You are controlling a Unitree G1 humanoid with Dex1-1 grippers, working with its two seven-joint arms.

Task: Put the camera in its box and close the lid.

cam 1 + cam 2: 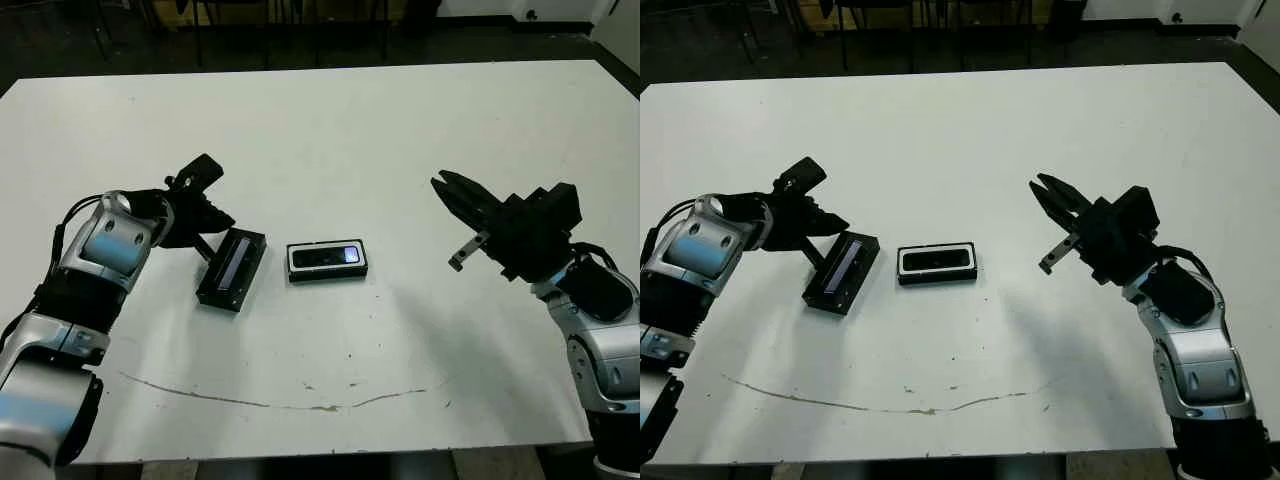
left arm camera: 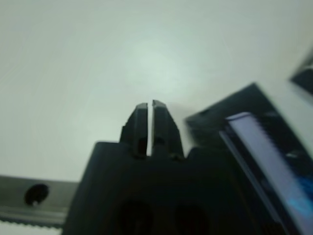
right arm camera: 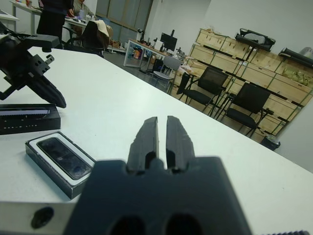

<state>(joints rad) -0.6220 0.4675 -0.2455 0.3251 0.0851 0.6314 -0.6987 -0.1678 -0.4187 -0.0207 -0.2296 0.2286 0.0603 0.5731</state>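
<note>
Nearest you on the white table (image 1: 330, 130) runs a thin brownish scuff line (image 1: 270, 402) along the front edge. Beyond it, near the middle, you have the box (image 1: 327, 260) lying flat with its white lining showing as a rim, and the camera (image 1: 327, 257) already lies inside it, the bluish glossy patch toward your right. Just to your left of the box, close beside it but apart, the lid (image 1: 232, 268) lies flat on the table, angled, its greyish stripe facing up.

Your left gripper (image 1: 222, 222) sits just beyond the far left edge of the lid; whether a tip touches it cannot be told. Its fingers (image 2: 159, 122) are pressed nearly together with only a hairline slit between them, and hold nothing.

Your right gripper (image 1: 444, 188) hovers well to the right of the box, above the table, pointing toward the middle. Its fingers (image 3: 145, 137) are also almost closed, a narrow gap between them, gripping nothing.
</note>
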